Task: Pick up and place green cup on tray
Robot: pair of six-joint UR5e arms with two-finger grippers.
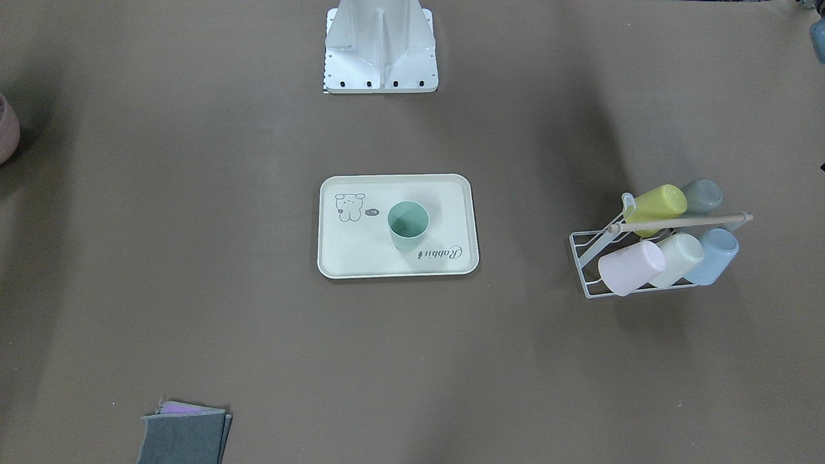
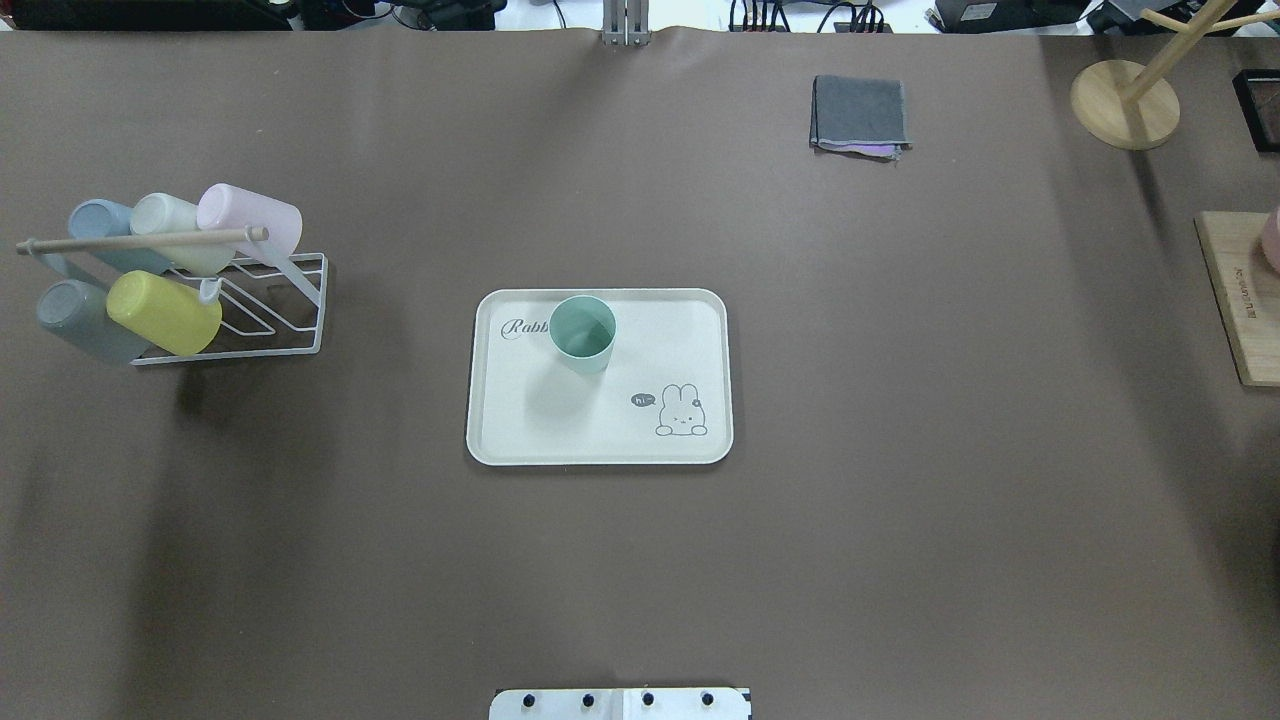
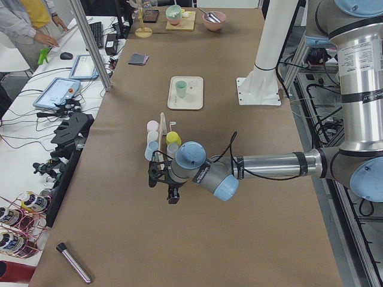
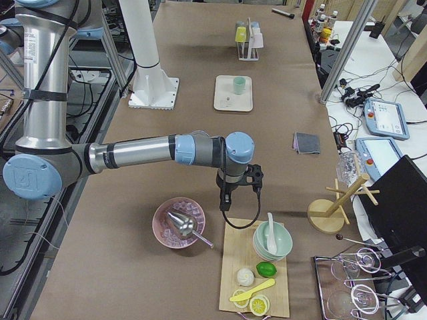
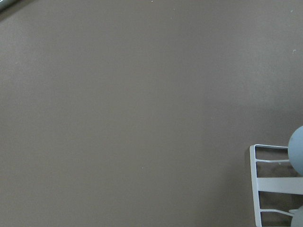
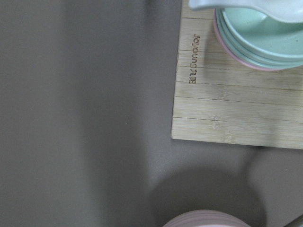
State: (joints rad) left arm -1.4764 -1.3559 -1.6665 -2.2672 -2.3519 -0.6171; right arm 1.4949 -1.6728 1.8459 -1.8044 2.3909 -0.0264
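The green cup stands upright, mouth up, on the cream tray at the table's middle. Both also show in the overhead view, cup and tray. My left gripper shows only in the exterior left view, hanging over the table beside the cup rack, far from the tray. My right gripper shows only in the exterior right view, over the table between a pink bowl and a wooden board. Both are open. No fingers show in the wrist views.
A white wire rack holds several cups, among them a yellow-green one. A folded grey cloth, a wooden stand and a wooden board lie on my right side. The pink bowl sits near the right gripper.
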